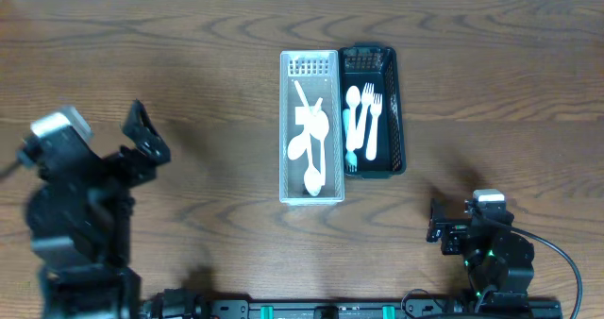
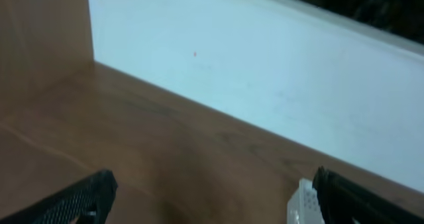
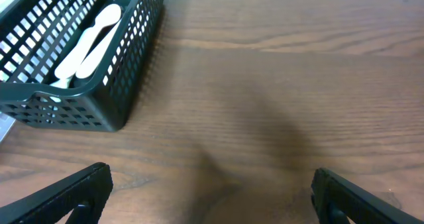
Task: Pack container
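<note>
Above the counter, overhead view: left fingers hang at the middle left and right fingers at the near right. Their spread is hard to read from here. Level with the left fingers and ahead of the right ones, between the arms, sit a white basket and a dark basket, walls touching. The white basket is on the side of the left fingers and holds overlapping white spoons. The dark basket is ahead and left of the right fingers and holds forks and a spoon or two.

Left wrist view: left fingers are spread wide with nothing between them. Only a corner of the white basket shows, just inside the right-hand finger.

Right wrist view: right fingers are released, wide and empty. The dark basket lies ahead to their left with pale handles inside. Bare counter lies straight ahead.

Risks, as judged:
- The cutlery lies flat and stacked, so a pinch may lift two pieces or slip off.
- The baskets touch, so a finger landing on the shared wall could shove both.
- The mesh could snag a fingertip on the way out.
- I cannot tell which basket is to be filled.
</note>
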